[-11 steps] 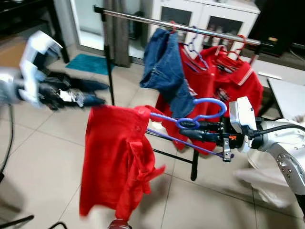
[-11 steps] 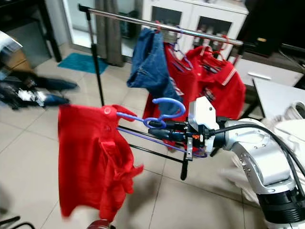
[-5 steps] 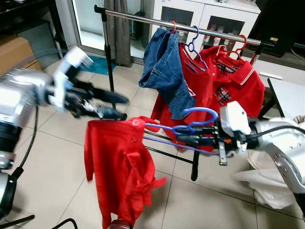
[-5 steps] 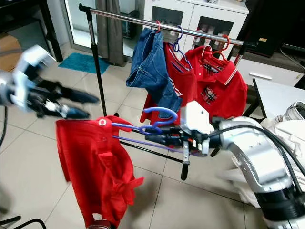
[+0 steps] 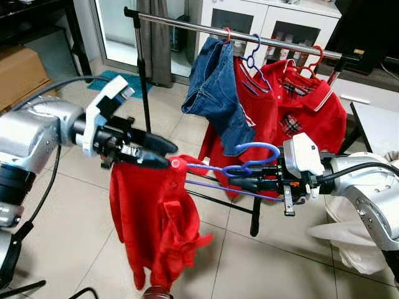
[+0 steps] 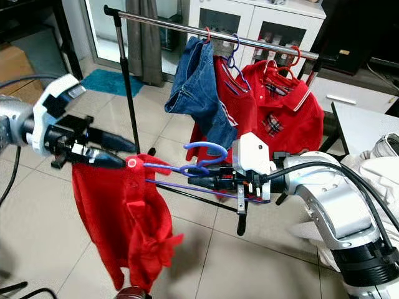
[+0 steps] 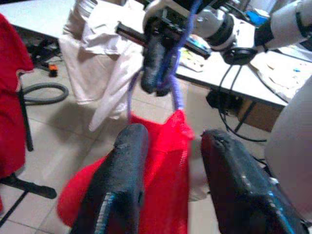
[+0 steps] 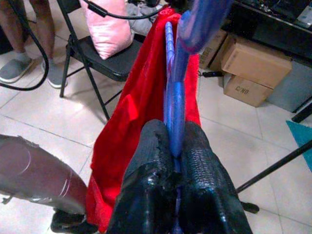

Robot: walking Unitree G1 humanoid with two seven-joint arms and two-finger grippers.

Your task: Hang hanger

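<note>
I'm holding the blue hanger by its neck with my right gripper, fingers pinched tight on the plastic, and it is lying sideways out in front of me, well below the clothes rail, with the red shirt dangling off its far end. My left gripper is sitting at the shirt's shoulder with its fingers spread apart; in the left wrist view the cloth is lying between the two pads, not yet squeezed. I'm worrying about the shirt sliding off that far tip, since most of its weight is hanging from one end, and any tilt or jerk while I'm lifting could drop it on the floor tiles. The hook also has to turn upright before it can catch the bar, and twisting in so narrow a pinch could let the hanger slip round. The rail's right half is already crowded with blue jeans and red polo shirts on their own hangers, so I'm eyeing the bare stretch near the left upright post.
</note>
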